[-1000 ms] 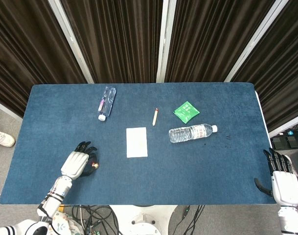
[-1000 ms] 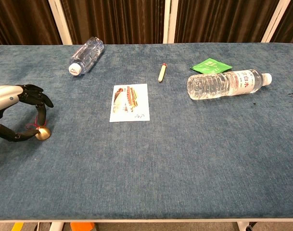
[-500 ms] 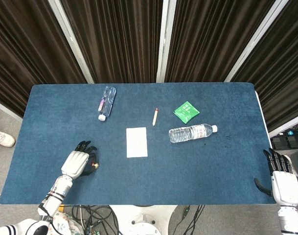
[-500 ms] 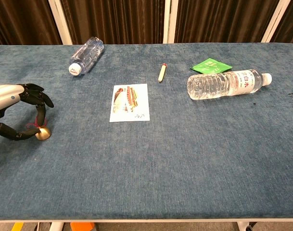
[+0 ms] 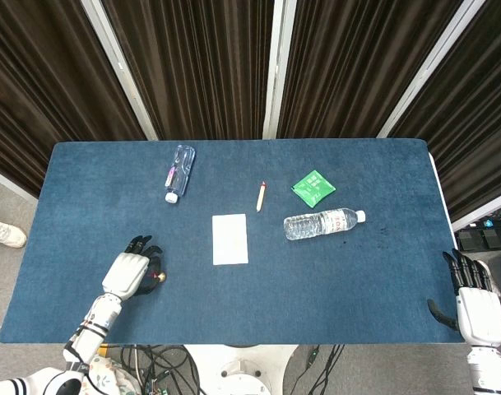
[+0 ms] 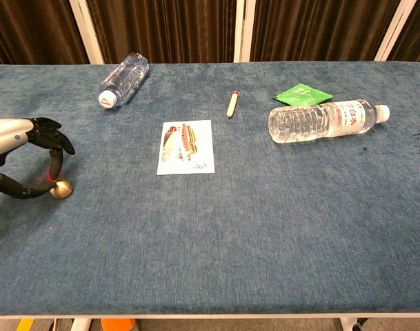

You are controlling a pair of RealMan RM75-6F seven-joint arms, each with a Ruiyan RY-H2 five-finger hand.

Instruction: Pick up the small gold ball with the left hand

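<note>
A blue carpet-like worktop (image 5: 357, 280) fills the scene, backed by dark pleated curtains (image 5: 192, 66) split by pale upright posts. A clear water bottle (image 6: 325, 120) lies on its side towards the right edge, cap pointing right. A smaller bottle (image 6: 124, 79) lies near the far edge, left of centre. A printed card (image 6: 187, 147) lies flat mid-worktop, with a green packet (image 6: 303, 94) and a short pencil-like stick (image 6: 232, 104) beyond it. The left robot hand (image 6: 27, 162) sits near the front-left corner, fingers curled around the small gold ball (image 6: 60, 188), thumb and a fingertip touching it at worktop level. The right robot hand (image 5: 472, 300) hangs off the right edge, fingers extended and holding nothing.
</note>
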